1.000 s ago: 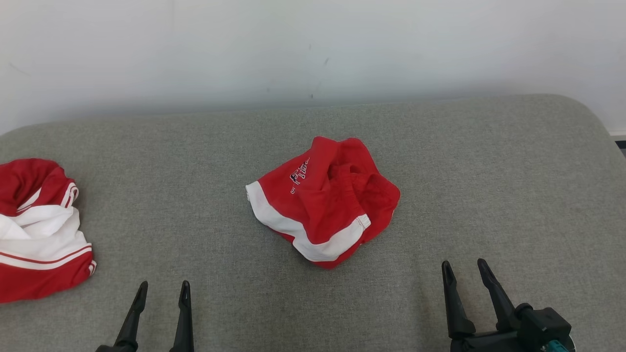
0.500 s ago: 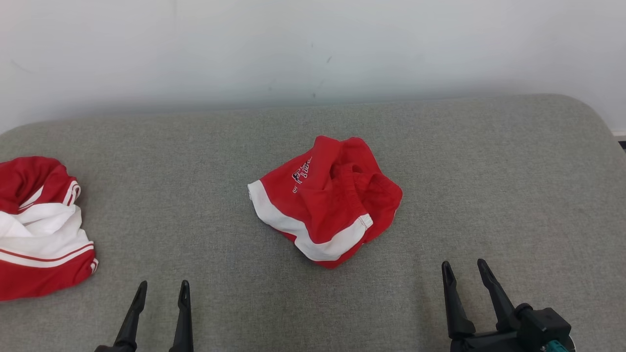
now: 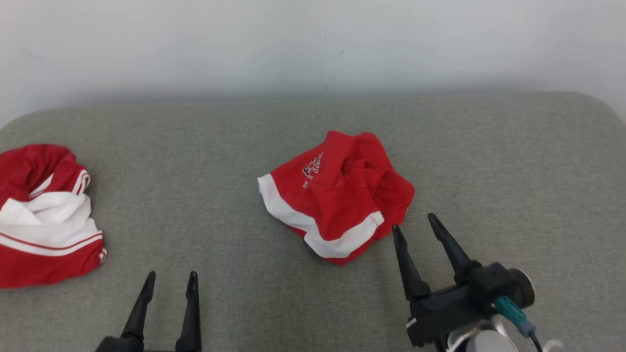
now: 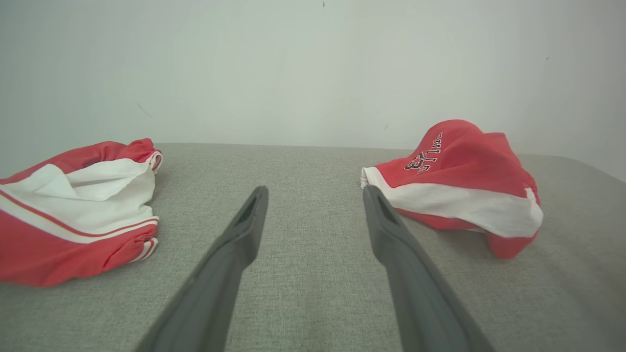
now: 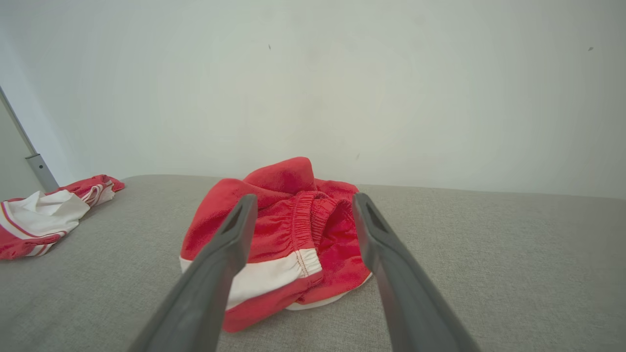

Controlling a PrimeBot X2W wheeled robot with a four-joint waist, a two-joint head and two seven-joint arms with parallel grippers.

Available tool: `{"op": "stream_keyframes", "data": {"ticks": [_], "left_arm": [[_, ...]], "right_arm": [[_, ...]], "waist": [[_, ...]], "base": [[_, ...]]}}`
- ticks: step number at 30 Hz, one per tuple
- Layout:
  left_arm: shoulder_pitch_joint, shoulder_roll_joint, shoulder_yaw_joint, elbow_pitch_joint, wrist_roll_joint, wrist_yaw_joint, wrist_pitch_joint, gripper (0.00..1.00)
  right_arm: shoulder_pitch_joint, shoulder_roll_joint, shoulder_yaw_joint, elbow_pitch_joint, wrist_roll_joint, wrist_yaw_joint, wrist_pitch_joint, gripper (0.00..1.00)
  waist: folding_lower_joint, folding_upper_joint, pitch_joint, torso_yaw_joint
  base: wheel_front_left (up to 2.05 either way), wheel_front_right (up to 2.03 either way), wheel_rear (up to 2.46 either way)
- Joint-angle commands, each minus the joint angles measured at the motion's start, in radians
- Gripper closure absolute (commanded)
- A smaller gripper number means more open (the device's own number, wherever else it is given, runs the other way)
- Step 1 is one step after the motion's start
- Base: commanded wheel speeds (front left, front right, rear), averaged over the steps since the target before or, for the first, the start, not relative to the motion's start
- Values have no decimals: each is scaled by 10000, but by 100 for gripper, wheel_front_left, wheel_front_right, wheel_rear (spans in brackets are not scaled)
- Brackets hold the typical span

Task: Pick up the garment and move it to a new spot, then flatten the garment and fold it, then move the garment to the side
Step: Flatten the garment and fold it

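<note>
Crumpled red shorts (image 3: 337, 195) mid grey upholstery (image 3: 489, 161). Right gripper (image 3: 414, 222) at their 4 o'clock, jaws spread (just clear of cloth); left gripper (image 3: 171, 275) at 7 o'clock, likewise.

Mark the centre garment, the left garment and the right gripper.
centre garment (image 3: 337, 195), head view, red fabric near its middle.
left garment (image 3: 44, 217), head view, on its white panel.
right gripper (image 3: 413, 222), head view, midway between its open fingertips.

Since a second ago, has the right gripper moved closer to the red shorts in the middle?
Yes. The right gripper has advanced forward and left: its open fingertips now nearly reach the near right edge of the red shorts, where grey cushion separated them before.
</note>
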Motion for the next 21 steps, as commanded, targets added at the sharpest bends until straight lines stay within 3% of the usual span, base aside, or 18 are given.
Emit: {"op": "stream_keyframes", "data": {"ticks": [1,11,21], "left_arm": [[-107,-12,7,2,-136,13,-29,0],[-397,-11,-320,279,-391,-5,-29,0],[-588,-11,-543,491,-515,-18,-29,0]], "right_arm": [[-61,3,25,149,-73,-22,-6,0],[-1933,-134,-34,3457,-363,-22,-5,0],[-3488,-486,594,6376,-65,-22,-7,0]], "waist": [[0,0,125,158],[0,0,373,828],[0,0,451,1279]], "base": [[0,0,0],[0,0,0],[0,0,0]]}}
